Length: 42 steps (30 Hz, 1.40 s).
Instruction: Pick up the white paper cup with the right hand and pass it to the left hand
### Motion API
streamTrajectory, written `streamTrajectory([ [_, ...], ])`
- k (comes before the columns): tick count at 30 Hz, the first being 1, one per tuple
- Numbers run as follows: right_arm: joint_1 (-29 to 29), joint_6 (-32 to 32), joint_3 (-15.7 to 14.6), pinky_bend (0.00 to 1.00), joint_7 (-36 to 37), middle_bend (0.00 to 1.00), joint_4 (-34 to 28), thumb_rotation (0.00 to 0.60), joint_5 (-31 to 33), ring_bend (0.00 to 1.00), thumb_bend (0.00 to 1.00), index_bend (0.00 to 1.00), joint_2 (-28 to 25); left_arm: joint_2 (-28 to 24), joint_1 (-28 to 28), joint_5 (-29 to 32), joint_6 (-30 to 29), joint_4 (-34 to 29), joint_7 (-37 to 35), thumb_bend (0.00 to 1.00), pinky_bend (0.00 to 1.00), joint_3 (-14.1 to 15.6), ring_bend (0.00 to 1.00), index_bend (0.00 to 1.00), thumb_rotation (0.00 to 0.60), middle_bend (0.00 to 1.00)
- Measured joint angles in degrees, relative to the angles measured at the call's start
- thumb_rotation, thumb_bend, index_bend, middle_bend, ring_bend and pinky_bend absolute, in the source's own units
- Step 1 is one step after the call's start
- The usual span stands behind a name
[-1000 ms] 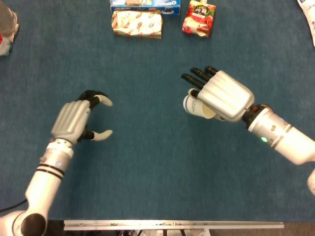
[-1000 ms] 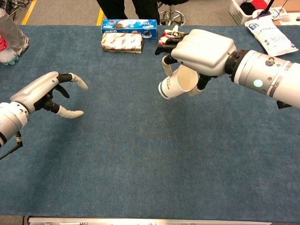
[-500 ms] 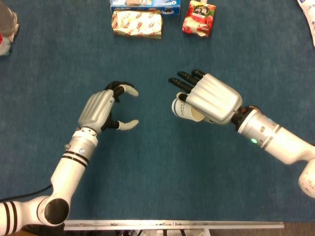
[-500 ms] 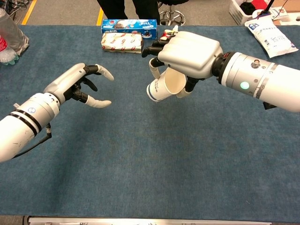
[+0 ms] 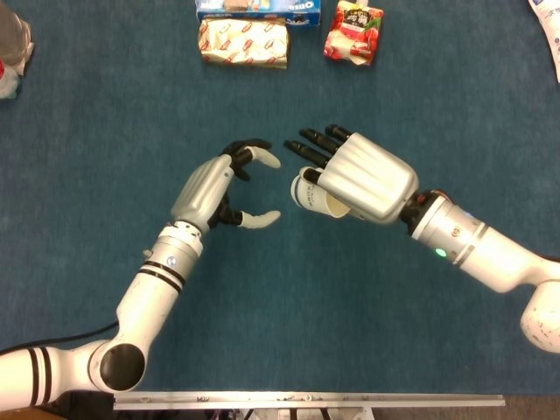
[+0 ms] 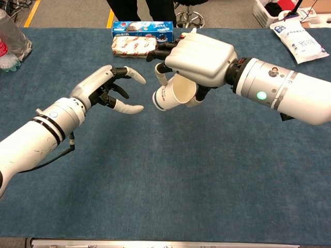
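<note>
Right hand point(image 6: 199, 54) with smooth silver shell wrapped around the white paper cup point(image 6: 173, 94), tilted, base toward nine o'clock, left hand point(image 6: 106, 88) just beside it, fingers spread, curved, empty, above napped blue cloth point(image 6: 170, 175)

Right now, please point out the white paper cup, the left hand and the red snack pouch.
white paper cup point(image 6: 166, 96): chest view, on its side wall.
left hand point(image 5: 213, 188): head view, on its silver back.
red snack pouch point(image 5: 353, 33): head view, on its printed front.
</note>
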State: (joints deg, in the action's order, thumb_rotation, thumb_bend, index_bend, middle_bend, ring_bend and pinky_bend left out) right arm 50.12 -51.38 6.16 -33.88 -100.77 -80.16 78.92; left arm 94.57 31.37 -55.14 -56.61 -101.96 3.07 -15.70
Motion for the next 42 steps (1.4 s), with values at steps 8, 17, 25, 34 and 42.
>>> streamTrajectory([
  [8, 0.1, -0.7, -0.3, 0.28, 0.5, 0.17, 0.5, 0.600, -1.4, 0.14, 0.00, 0.48, 0.7, -1.7, 1.5, 2.7, 5.2, -1.7, -3.9, 0.16, 0.27, -0.6, 0.03, 0.23, 0.600, 0.07],
  [17, 0.4, -0.8, -0.4, 0.28, 1.4, 0.17, 1.2, 0.600, -2.6, 0.14, 0.00, 0.48, 1.9, -1.2, 3.7, 3.6, 6.9, -1.5, -6.2, 0.13, 0.26, -0.4, 0.02, 0.13, 0.600, 0.02],
  [25, 0.4, -1.8, -0.4, 0.28, 2.1, 0.17, 2.2, 0.600, -4.0, 0.14, 0.00, 0.48, 3.1, 0.0, 4.8, 3.7, 6.5, -0.7, -6.8, 0.13, 0.26, 0.3, 0.02, 0.13, 0.600, 0.02],
  [34, 0.3, -2.8, -0.1, 0.28, 3.0, 0.17, 3.1, 0.600, -5.1, 0.14, 0.00, 0.48, 4.2, 1.2, 5.1, 3.9, 5.8, 0.4, -7.1, 0.13, 0.26, 1.2, 0.02, 0.15, 0.600, 0.02],
  [42, 0.3, -3.0, 0.0, 0.28, 3.8, 0.17, 3.5, 0.600, -5.7, 0.14, 0.00, 0.48, 4.6, 2.9, 5.4, 4.1, 4.6, 2.0, -7.1, 0.13, 0.26, 1.7, 0.02, 0.21, 0.600, 0.04],
])
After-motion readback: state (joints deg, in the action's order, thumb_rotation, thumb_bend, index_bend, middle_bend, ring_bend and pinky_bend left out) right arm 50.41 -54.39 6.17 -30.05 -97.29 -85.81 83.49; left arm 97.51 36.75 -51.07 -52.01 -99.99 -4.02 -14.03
